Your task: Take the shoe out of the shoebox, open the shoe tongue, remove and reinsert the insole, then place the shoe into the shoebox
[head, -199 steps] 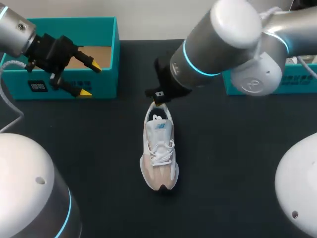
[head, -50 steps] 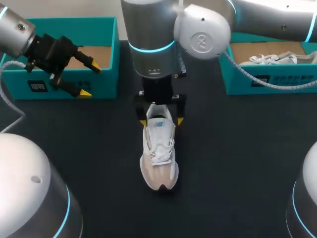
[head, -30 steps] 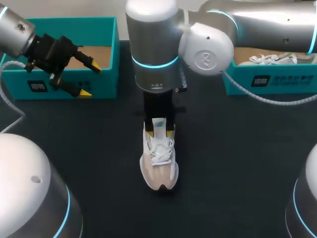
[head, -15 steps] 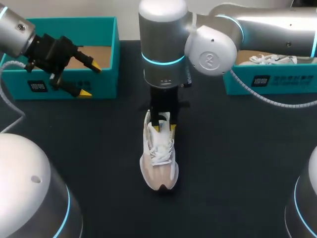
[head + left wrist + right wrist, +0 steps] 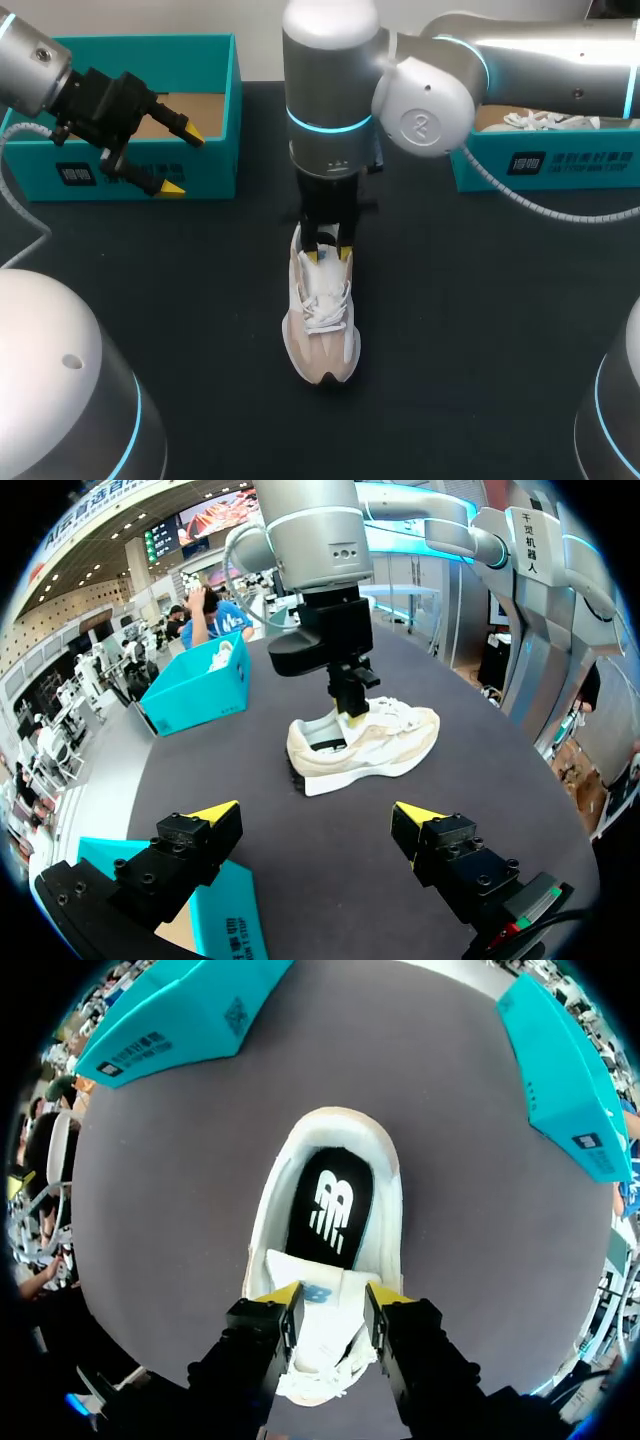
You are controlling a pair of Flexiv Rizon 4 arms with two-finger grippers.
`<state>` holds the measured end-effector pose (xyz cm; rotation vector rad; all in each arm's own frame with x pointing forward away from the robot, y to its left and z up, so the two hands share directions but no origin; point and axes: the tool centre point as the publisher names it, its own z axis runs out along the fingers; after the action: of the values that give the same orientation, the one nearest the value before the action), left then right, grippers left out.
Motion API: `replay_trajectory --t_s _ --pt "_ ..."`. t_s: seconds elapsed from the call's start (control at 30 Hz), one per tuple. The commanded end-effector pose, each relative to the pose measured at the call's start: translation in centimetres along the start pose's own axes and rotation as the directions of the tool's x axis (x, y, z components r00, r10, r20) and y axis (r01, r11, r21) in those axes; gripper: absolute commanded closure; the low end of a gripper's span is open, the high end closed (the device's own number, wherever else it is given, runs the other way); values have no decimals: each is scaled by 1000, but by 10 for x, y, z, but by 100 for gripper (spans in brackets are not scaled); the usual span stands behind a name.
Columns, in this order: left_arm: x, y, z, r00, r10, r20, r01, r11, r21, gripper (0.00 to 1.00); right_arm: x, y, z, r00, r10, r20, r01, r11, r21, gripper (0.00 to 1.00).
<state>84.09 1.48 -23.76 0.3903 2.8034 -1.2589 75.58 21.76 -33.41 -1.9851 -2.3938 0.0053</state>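
Note:
A white and beige shoe (image 5: pixel 320 335) lies on the dark table, toe toward me. My right gripper (image 5: pixel 327 256) comes straight down onto it from above. In the right wrist view the white tongue (image 5: pixel 325 1325) stands between the yellow tips of my right gripper (image 5: pixel 328 1305), both fingers pressing its sides. Ahead of them the black insole (image 5: pixel 330 1205) shows inside the shoe's opening. My left gripper (image 5: pixel 183 161) hangs open and empty at the front wall of the left shoebox (image 5: pixel 215 60). From the left wrist view the shoe (image 5: pixel 385 745) lies far ahead of my left gripper (image 5: pixel 315 813).
A second teal shoebox (image 5: pixel 540 160) at the back right holds another white shoe (image 5: pixel 560 118). The left box shows a bare cardboard floor. Dark tabletop (image 5: pixel 470 330) stretches on both sides of the shoe.
My right gripper has slid from the shoe's heel opening toward the toe and closed in on the tongue. The shoe and my left arm have stayed put.

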Motion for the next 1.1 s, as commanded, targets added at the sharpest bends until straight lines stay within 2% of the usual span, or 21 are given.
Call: replay_trajectory --t_s 0.03,0.1,0.13,0.17,0.2,0.23,0.27,0.7,0.73,0.8,0.83,0.97,1.0,1.1 --pt "0 0 0 1000 0 -1 0 1000 -3 0 -13 3 -18 989 -133 61 137 988 -74 55" --pt "0 0 0 1000 0 -1 0 1000 -3 0 -12 14 -30 958 -264 115 276 955 -106 53" --pt "0 0 0 1000 0 -1 0 1000 -3 0 -8 22 -37 926 -349 142 367 921 -129 51" --pt "0 0 0 1000 0 -1 0 1000 -3 0 -6 27 -40 892 -423 162 445 884 -145 40" --pt "0 0 0 1000 0 -1 0 1000 -3 0 -5 31 -41 842 -500 200 531 834 -149 26" --pt "0 0 0 1000 0 -1 0 1000 -3 0 -5 35 -41 772 -589 238 625 772 -118 13" --pt "0 0 0 1000 0 -1 0 1000 -3 0 -3 39 -44 719 -632 290 677 731 -86 0" --pt "0 0 0 1000 0 -1 0 1000 -3 0 -3 39 -44 719 -632 290 677 731 -86 0" --pt "0 0 0 1000 0 -1 0 1000 -3 0 2 45 -40 667 -686 290 737 665 -121 0" --pt "0 0 0 1000 0 -1 0 1000 -3 0 9 53 -33 551 -789 272 813 581 36 0" --pt "0 0 0 1000 0 -1 0 1000 -3 0 10 55 -30 532 -799 280 832 555 6 0" --pt "0 0 0 1000 0 -1 0 1000 -3 0 10 68 -17 434 -863 259 879 469 89 0" --pt "0 0 0 1000 0 -1 0 1000 -3 0 10 71 -15 427 -866 259 888 456 60 0" --pt "0 0 0 1000 0 -1 0 1000 -3 0 5 81 -3 386 -889 247 906 416 78 0"
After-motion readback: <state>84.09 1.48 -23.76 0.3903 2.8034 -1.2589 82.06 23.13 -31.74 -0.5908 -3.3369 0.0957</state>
